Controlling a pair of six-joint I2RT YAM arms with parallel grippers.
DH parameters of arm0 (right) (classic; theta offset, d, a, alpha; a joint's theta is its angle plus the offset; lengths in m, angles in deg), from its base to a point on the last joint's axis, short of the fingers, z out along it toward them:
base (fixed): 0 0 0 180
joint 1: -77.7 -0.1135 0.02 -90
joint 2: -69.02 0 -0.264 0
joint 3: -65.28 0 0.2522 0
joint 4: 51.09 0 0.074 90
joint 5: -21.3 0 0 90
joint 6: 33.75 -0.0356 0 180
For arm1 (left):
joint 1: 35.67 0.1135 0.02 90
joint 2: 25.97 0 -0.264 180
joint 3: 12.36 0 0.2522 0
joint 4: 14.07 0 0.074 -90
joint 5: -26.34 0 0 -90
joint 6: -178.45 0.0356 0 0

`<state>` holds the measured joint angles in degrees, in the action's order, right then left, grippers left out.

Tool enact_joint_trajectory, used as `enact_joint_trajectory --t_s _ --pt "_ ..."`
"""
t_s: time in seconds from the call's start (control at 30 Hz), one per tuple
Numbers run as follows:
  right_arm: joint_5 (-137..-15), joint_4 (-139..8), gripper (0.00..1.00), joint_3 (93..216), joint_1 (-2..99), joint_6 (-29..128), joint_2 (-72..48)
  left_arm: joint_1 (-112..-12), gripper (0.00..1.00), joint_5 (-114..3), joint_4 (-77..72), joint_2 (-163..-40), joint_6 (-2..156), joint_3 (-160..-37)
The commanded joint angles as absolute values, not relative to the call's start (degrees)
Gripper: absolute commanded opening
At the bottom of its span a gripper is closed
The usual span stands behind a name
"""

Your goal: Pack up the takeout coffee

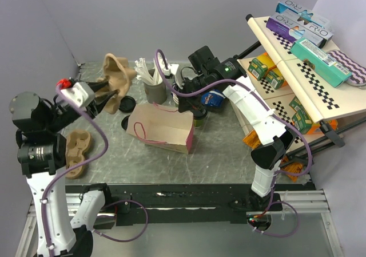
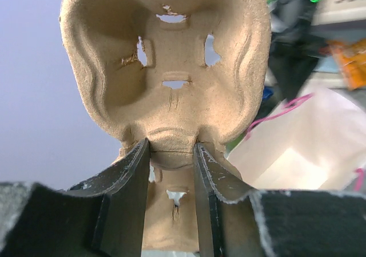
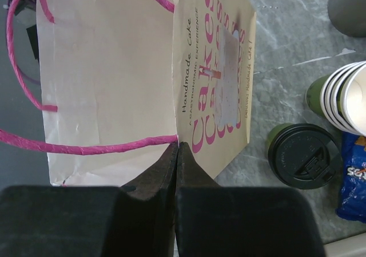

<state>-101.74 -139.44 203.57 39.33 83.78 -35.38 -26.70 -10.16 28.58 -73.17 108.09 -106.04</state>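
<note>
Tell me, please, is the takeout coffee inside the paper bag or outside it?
Outside: the takeout coffee stands upright, lid on, on the table beside the paper bag, not inside it.

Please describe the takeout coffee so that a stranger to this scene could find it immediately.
Start at the paper bag with pink handles, standing mid-table. Beside its printed side stands the takeout coffee, a small dark green cup. Unlike the lidless cup stack next to it, it wears a round black lid.
</note>
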Motion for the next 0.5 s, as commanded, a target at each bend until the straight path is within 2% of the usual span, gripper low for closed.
enact_joint_trajectory --t_s 0.0,0.17,0.47 --pt "-101.3 -139.6 0.00 205.1 39.0 83.6 -35.1 -27.8 0.01 4.1 12.5 -70.3 103.8 -100.0" --pt "-101.3 -139.3 0.00 204.7 38.7 83.5 -35.0 -30.7 0.01 9.9 1.6 -67.6 104.2 -92.0" --pt "-103.1 -139.6 0.00 205.5 38.6 82.7 -35.9 -41.0 0.01 10.8 15.0 -71.5 122.2 -95.9"
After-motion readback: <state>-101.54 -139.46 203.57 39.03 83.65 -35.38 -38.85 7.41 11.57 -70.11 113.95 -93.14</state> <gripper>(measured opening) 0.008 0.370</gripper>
